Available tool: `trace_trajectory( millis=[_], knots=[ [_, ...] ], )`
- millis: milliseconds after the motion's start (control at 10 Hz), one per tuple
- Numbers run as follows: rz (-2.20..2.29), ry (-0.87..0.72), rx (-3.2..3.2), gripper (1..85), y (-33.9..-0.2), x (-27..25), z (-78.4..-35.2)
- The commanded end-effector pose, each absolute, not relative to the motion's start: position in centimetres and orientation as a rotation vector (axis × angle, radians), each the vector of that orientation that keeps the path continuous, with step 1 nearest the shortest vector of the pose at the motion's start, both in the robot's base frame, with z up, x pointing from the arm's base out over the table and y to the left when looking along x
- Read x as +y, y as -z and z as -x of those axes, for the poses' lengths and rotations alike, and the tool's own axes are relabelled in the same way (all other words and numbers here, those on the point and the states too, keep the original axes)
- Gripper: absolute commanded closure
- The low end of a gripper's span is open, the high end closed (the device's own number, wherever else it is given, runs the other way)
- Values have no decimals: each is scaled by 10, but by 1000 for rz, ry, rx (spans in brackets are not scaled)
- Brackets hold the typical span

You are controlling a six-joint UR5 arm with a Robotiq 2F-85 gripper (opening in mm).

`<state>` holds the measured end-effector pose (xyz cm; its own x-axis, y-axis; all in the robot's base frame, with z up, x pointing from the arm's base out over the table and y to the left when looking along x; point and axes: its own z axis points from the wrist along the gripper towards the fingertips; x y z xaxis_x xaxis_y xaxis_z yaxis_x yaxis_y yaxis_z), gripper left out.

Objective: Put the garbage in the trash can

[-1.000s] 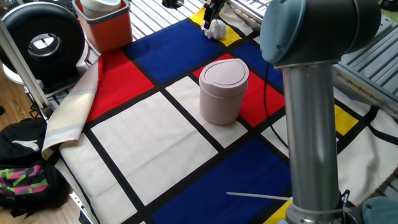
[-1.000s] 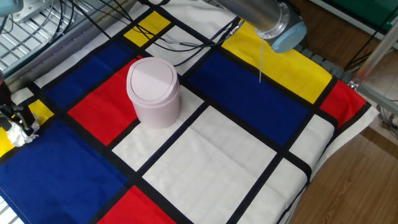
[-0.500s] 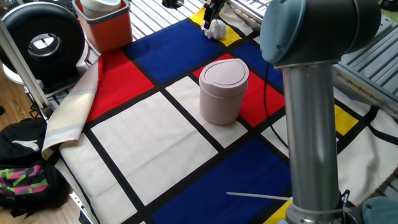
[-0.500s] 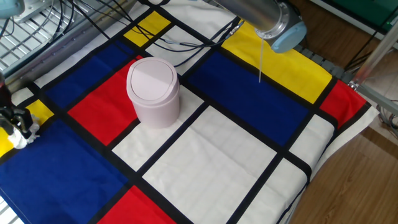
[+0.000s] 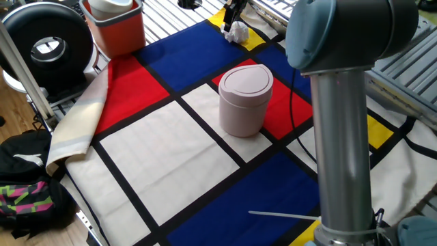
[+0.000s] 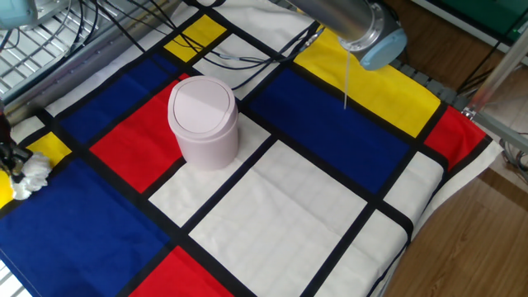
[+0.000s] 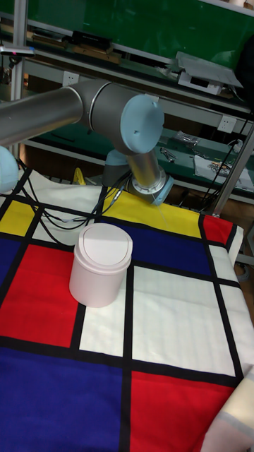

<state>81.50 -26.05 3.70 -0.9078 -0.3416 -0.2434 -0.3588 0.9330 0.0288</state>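
Colour-block tablecloth (image 5: pixel 157 143) over the whole table, red, blue, yellow and white panels with black bands. Near the middle of the frame, pink trash can (image 5: pixel 245 100) standing upright, swing lid closed. At the top edge of one fixed view, white tissue wad (image 5: pixel 238 31) resting on a yellow panel, well apart from the can; same wad at the far left edge of the other fixed view. Gripper (image 5: pixel 233 15) right above the wad, fingers down at it; too small to tell whether clamped or loose. Wad seemingly not lifted. Judged early in the task: pick-up, carry across to the can and drop through the lid all left. Red-orange bin (image 5: pixel 117 26) at upper left, not involved.
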Motion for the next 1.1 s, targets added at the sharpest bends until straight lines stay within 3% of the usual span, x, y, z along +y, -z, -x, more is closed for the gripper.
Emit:
trace_trajectory(
  millis=[0, 500, 1000],
  knots=[
    [471, -70, 2839, 847, -42, -266, -824],
    [386, 109, 2933, 847, -68, -295, -808],
    [188, 127, 3031, 847, -110, -283, -760]
  ],
)
